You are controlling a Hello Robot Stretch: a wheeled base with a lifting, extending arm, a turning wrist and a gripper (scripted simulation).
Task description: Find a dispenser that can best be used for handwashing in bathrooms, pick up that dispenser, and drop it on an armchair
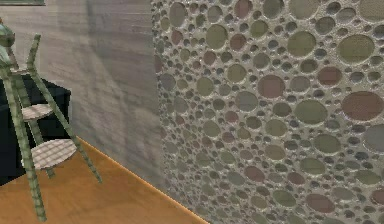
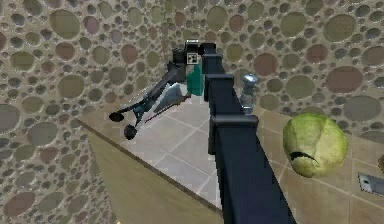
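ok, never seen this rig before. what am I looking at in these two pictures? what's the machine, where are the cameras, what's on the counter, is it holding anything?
It is a simulated Stretch robot: a wheeled base, one extending arm and a two-finger gripper. The forward view looks ahead from the robot and shows a pebble wall, a wooden floor and a green ladder shelf. The arm side view looks out sideways from the robot's body. The dark bar there is the arm, and the gripper reaches over a tiled counter. On the counter are a teal bottle, possibly the dispenser, a small grey piece and a yellow-green ball. The bottle stands close by the gripper, so I cannot tell whether it holds anything.
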